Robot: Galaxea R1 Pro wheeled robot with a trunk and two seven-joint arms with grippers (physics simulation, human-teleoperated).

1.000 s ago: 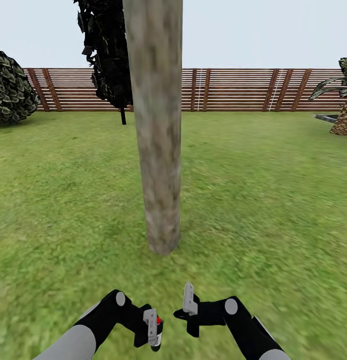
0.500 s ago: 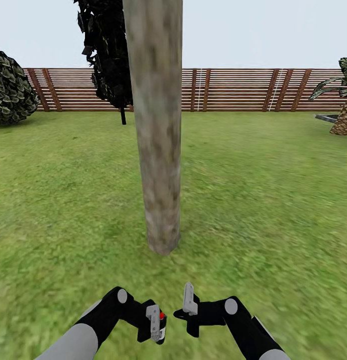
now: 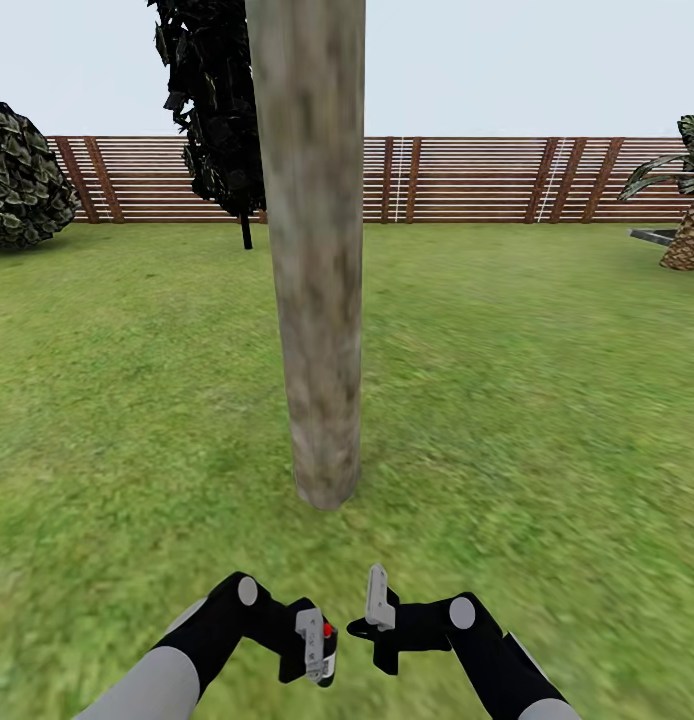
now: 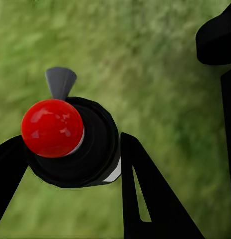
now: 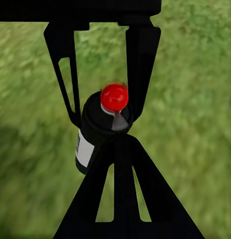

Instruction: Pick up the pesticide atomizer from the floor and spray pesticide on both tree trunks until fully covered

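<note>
The left gripper [image 3: 317, 650] is clenched on the pesticide atomizer [image 3: 325, 655]; the left wrist view shows its two black fingers [image 4: 145, 194] pressed against either side of the bottle's black top [image 4: 88, 144], with the red button [image 4: 52, 128] upward and a small grey nozzle [image 4: 60, 82] jutting forward. Held upright this way, the bottle looks ready to be aimed rather than carried idly.

Just beside it hangs the right gripper [image 3: 379, 605], its fingers closed together on nothing. Its wrist camera looks straight across at the bottle [image 5: 98, 132] in the other hand's fingers, so the two hands sit close, perhaps so the right one can reach the button.

Ahead of both grippers, a little beyond them on the grass [image 3: 547, 420], stands the tree trunk [image 3: 315, 260], thick, pale and mottled, nearly centred between the hands. That alignment suggests spraying is the step in hand.

Well beyond the trunk are a dark thin-stemmed tree [image 3: 215, 110], a shrub [image 3: 22, 175], a palm [image 3: 687, 210] and the slatted fence [image 3: 487, 180].
</note>
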